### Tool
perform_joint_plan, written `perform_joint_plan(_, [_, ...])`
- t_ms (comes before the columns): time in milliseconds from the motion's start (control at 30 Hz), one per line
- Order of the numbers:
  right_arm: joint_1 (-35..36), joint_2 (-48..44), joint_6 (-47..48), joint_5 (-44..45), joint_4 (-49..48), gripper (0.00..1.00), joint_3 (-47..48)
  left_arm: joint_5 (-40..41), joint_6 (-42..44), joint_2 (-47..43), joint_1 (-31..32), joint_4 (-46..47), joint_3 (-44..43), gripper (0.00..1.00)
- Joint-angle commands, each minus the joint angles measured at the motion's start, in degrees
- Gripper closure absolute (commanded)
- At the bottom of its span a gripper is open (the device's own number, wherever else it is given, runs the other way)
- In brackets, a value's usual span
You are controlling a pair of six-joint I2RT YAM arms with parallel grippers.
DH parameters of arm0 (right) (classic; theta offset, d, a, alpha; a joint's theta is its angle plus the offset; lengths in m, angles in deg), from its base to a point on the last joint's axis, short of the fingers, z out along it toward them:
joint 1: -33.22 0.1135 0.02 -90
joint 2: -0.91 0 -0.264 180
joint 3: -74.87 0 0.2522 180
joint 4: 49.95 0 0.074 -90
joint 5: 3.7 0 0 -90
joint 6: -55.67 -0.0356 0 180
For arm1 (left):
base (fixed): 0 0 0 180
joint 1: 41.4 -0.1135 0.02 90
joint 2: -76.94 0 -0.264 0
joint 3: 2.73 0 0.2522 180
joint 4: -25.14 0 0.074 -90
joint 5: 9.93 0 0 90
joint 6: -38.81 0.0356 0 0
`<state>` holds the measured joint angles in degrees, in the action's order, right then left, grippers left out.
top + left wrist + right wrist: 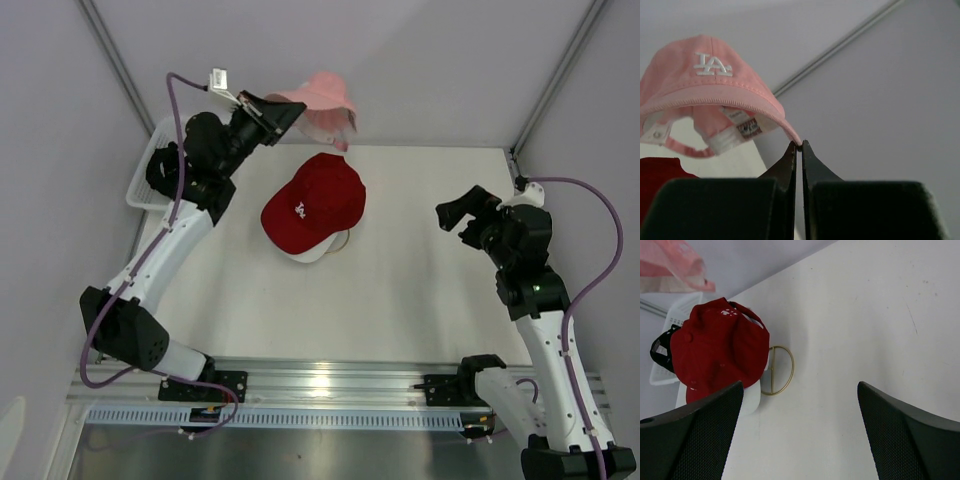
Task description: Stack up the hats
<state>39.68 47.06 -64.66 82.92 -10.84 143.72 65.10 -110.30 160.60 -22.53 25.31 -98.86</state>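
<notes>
Two arms rise from the near edge of the white table. The left arm stretches up and back toward the rear left corner, its wrist lifted high above the white mesh basket. The right arm stands bent at the right side, well apart from the hats, with its wrist turned toward the table's middle.

The left gripper has its jaws pressed together, pinching the edge of the brim of the pink hat. That hat hangs in the air at the table's back edge, its white LA logo facing the wrist camera. The right gripper is spread wide and holds nothing, with bare table beneath it.

The red hat sits near the table's centre on top of a white hat, whose brim shows beneath it. The ring of a gold wire stand lies on the table, partly under them
</notes>
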Motion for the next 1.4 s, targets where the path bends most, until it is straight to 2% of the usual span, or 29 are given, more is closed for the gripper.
perform_joint_plan(0, [-0.57, -1.76, 1.5, 0.65, 1.2, 0.0, 0.02, -3.23, 10.59, -2.97, 2.74, 2.24, -0.25, 0.99])
perform_joint_plan(133, [-1.01, -2.73, 1.59, 1.0, 1.81, 0.0, -0.16, -7.71, 17.26, -4.55, 6.78, 2.67, 1.85, 0.99])
perform_joint_plan(200, [-1.1, -2.82, 1.5, 0.57, 1.55, 0.0, -0.6, -8.85, 23.31, -6.39, 8.54, 2.41, 4.13, 0.99])
perform_joint_plan(467, [-1.18, -2.38, 1.24, -0.58, 1.11, 0.0, -0.6, -12.37, 35.81, -9.65, 9.6, -3.3, 11.95, 0.99])
perform_joint_plan(667, [-1.1, -2.12, 0.36, -1.37, 0.76, 0.01, -0.86, -6.94, 37.58, -14.13, 9.43, -1.63, 19.17, 0.99])
perform_joint_plan(767, [-1.1, -1.51, -0.43, -2.25, -0.38, 0.0, -0.77, -3.87, 35.65, -15.01, 9.43, -1.1, 19.87, 0.99])
perform_joint_plan(867, [-1.1, -0.8, -1.75, -2.86, -2.66, 0.01, -0.16, 1.58, 29.95, -17.82, 9.43, 2.4, 24.96, 0.99])
perform_joint_plan(900, [-1.1, -0.54, -2.19, -3.65, -3.54, 0.0, -0.16, 7.08, 27.93, -19.92, 9.43, 2.85, 26.98, 0.99])
perform_joint_plan(967, [-1.1, 0.34, -2.81, -4.35, -5.47, 0.0, 0.02, 12.48, 20.56, -21.77, 9.34, 3.29, 29.87, 0.99])
perform_joint_plan(1033, [-0.92, 1.13, -3.16, -5.67, -6.35, 0.0, 0.02, 14.6, 14.07, -23.54, 9.51, 6.71, 31.04, 0.99])
perform_joint_plan(1100, [-0.75, 2.19, -3.42, -6.29, -6.45, 0.0, 0.02, 18.0, 10.09, -23.98, 10.39, 8.99, 32.0, 0.99])
perform_joint_plan(1233, [-0.22, 2.28, -3.86, -6.38, -6.97, 0.01, -0.16, 19.18, 4.37, -22.93, 12.06, 14.62, 32.97, 0.99])
perform_joint_plan(1367, [0.05, 2.19, -3.34, -6.38, -6.71, 0.0, -0.07, 17.16, 3.47, -18.63, 13.73, 20.95, 31.84, 0.99])
